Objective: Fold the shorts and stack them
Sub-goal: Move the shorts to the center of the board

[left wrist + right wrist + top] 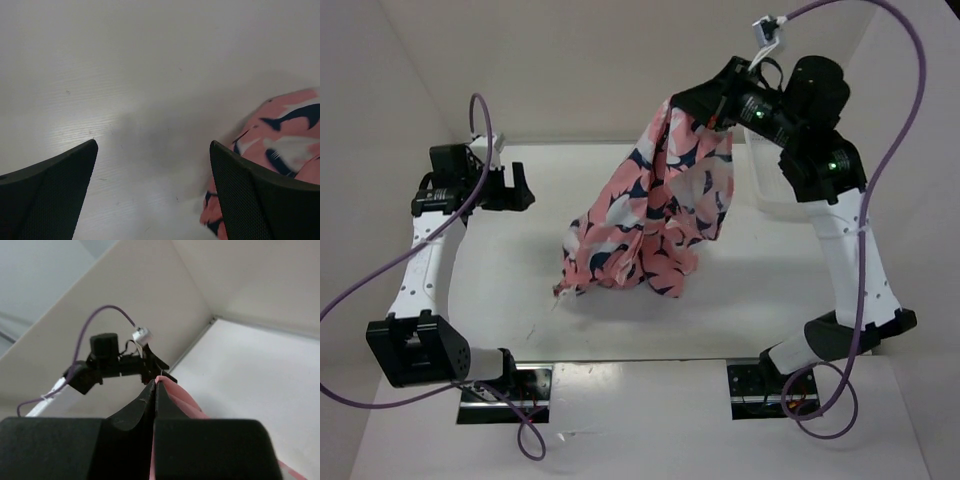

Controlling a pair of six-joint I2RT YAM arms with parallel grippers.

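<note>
The right fingers (pixel 142 405) are pressed shut on the top edge of the shorts (pixel 655 210), which hang from them with the lower end bunched on the middle of the desk (pixel 520 270). The left fingers (pixel 60 185) gape wide over the desk, holding nothing, to the left of the cloth.
</note>
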